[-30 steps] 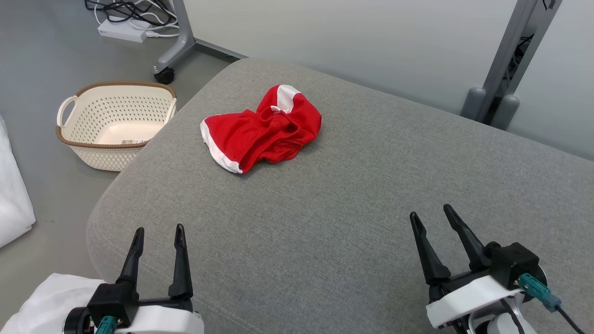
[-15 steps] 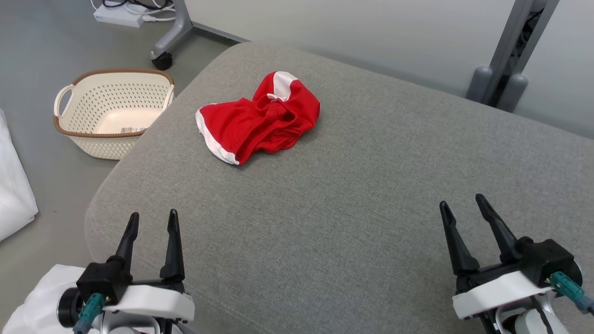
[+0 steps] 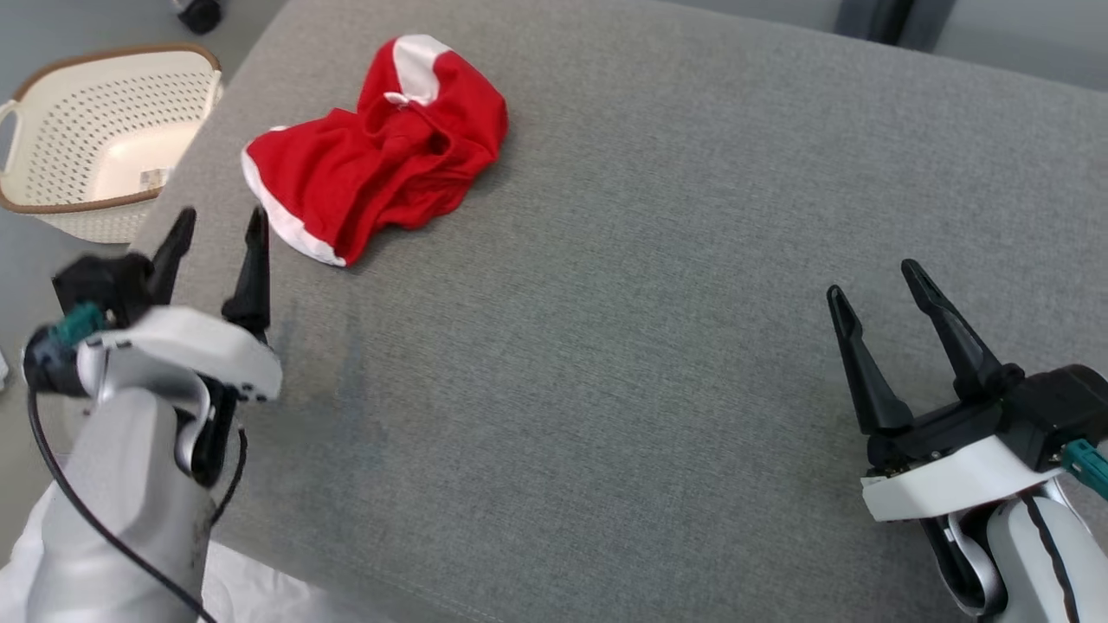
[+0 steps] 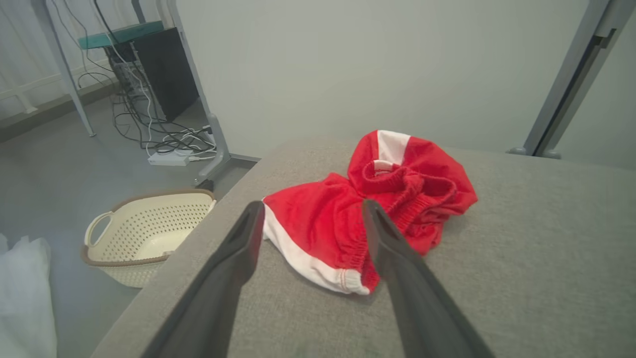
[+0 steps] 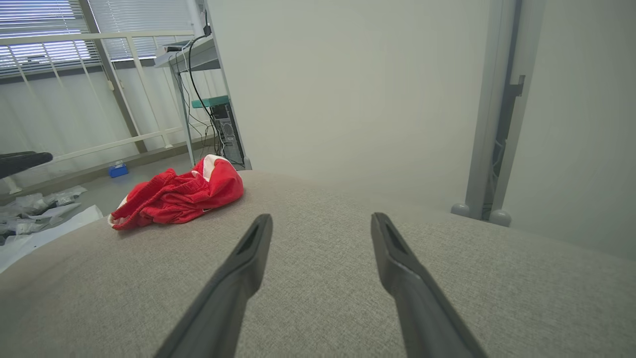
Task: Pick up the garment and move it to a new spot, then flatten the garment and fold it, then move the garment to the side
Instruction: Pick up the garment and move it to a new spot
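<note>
Although a small label can be made out on the floor of the cream perforated basket point(image 3: 112, 91), its print is too small to be read. The red garment point(image 3: 372, 151), trimmed in white, is seen crumpled on the grey cushion point(image 3: 606, 363), towards its far left part and close to the rounded left edge. The basket is set on the floor just beyond that edge.

A broad stretch of bare grey fabric is left between the garment and the right gripper point(image 3: 872, 279). That gripper is held well apart from the garment near the right side of the cushion, with its two dark fingers spread wide and nothing between them. The left gripper point(image 3: 222, 215) is held over the cushion's left edge, its fingers likewise parted and nothing grasped. In the left wrist view the garment's white-banded hem is framed between the fingers, and contact cannot be made out.

Compared with half a second earlier, the head camera has been tilted downward, so the whole scene is shifted. Allowing for that, the left gripper has been brought forward from the near edge to just beside the garment. The garment's heap is unchanged in shape, and the right gripper is kept in much the same pose.
</note>
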Robot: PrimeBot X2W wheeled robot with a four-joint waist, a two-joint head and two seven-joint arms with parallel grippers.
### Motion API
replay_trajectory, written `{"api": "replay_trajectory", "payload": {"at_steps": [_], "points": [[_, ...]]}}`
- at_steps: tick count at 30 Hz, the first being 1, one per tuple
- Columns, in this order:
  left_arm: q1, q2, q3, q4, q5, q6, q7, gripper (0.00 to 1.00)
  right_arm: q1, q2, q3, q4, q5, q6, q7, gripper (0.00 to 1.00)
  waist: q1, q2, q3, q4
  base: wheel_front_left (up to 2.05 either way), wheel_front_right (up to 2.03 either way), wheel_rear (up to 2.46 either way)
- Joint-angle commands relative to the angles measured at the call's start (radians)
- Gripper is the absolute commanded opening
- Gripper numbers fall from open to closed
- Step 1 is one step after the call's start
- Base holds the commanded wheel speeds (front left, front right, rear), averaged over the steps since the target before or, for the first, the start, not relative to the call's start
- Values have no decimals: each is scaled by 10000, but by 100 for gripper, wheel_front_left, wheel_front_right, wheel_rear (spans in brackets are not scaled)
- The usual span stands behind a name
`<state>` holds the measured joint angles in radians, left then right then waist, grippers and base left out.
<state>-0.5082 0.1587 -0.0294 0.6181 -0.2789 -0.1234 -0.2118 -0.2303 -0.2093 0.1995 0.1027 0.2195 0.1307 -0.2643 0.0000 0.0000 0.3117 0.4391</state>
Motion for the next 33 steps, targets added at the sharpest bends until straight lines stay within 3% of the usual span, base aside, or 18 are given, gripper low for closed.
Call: {"api": "replay_trajectory", "payload": {"at_steps": [1,10,15,22,30,31,32,33], "points": [[-584,143,-195,204,-144,-75,144,100,-153,-116,-2,-84,22,3,-9,100,0,0,523,-495,0,0,0],[-2882,1618,-2765,1120,-1630,-68,1824,100,-655,-247,248,-144,96,3,-9,100,0,0,1319,-1195,0,0,0],[-3715,2102,-3577,1842,-2210,-70,2594,100,-956,-182,401,-87,128,3,-9,100,0,0,1570,-1674,0,0,0],[-4530,2274,-3921,3105,-2652,-71,3302,100,-1123,-66,411,-128,182,3,-9,100,0,0,1924,-2193,0,0,0],[-5076,2085,-4063,4523,-2648,-19,3474,100,-1243,-55,429,-116,192,3,-9,100,0,0,2142,-2465,0,0,0],[-5114,2040,-4050,4644,-2695,-22,3438,66,-1250,-52,415,-98,189,3,-9,100,0,0,2138,-2473,0,0,0],[-5168,2006,-4056,4744,-2723,-26,3388,24,-1252,-47,401,-86,185,3,-9,100,0,0,2132,-2475,0,0,0],[-5211,1988,-4045,4838,-2746,-27,3291,0,-1250,-39,386,-69,178,3,-9,100,0,0,2124,-2473,0,0,0]]}}
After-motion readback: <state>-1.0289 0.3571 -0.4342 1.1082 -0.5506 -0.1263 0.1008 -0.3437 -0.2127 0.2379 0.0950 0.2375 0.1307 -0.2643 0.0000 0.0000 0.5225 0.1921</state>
